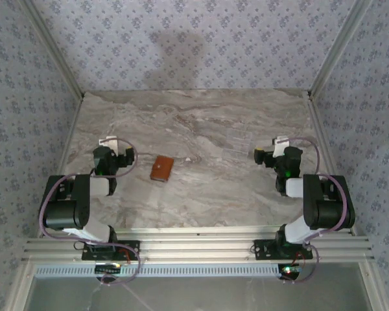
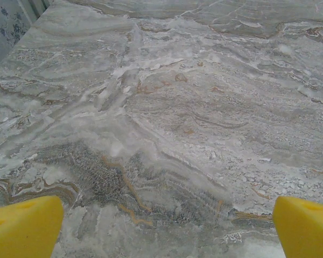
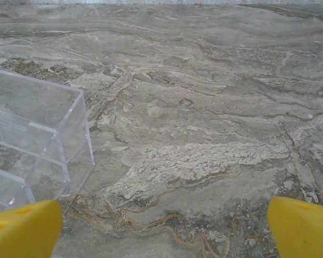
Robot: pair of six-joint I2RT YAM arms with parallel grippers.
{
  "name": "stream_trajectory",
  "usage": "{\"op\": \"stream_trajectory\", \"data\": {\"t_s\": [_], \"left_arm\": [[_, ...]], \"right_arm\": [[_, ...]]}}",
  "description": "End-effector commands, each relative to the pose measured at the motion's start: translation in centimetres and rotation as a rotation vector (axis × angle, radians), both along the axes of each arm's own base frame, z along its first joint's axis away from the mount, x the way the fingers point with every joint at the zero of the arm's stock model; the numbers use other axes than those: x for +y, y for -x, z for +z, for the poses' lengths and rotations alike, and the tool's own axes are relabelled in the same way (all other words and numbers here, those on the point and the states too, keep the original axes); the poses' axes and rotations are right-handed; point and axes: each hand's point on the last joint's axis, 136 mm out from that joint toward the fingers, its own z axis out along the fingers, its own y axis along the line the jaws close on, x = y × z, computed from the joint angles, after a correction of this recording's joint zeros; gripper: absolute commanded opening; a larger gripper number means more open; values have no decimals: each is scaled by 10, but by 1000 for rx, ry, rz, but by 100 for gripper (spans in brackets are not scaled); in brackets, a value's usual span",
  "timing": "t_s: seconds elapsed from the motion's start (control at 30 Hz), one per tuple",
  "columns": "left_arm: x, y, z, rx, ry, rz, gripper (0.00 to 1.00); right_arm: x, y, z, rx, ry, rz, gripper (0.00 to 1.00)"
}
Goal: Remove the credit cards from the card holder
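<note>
The card holder (image 1: pixel 162 168) is a small tan-brown leather wallet lying shut on the marble table, left of centre. The credit cards are hidden. My left gripper (image 1: pixel 110 150) rests just left of the holder, a short gap away from it. In the left wrist view the left gripper (image 2: pixel 167 226) stands open, its yellow fingertips (image 2: pixel 24 226) wide apart over bare marble. My right gripper (image 1: pixel 275 149) sits at the right side of the table, far from the holder. In the right wrist view the right gripper (image 3: pixel 164 226) is open too, with nothing between its fingertips (image 3: pixel 301 226).
A clear acrylic box (image 3: pixel 32 145) with inner dividers stands on the table just ahead and left of the right gripper. Patterned walls enclose the table (image 1: pixel 201 194) at the back and on both sides. An aluminium rail (image 1: pixel 194 249) runs along the near edge.
</note>
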Motion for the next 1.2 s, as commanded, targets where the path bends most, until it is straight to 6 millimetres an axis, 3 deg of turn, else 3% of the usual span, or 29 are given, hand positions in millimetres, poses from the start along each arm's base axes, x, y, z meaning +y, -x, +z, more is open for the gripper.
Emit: {"op": "stream_trajectory", "data": {"t_s": [0.0, 0.93, 1.17], "left_arm": [[-1, -7, 9, -34, 15, -8, 100], [-1, -7, 9, -35, 16, -8, 99], [1, -7, 42, 61, -83, 109, 100]], "right_arm": [[3, 0, 3, -20, -2, 24, 100], [1, -1, 10, -23, 19, 2, 100], [-5, -6, 30, 91, -5, -62, 100]]}}
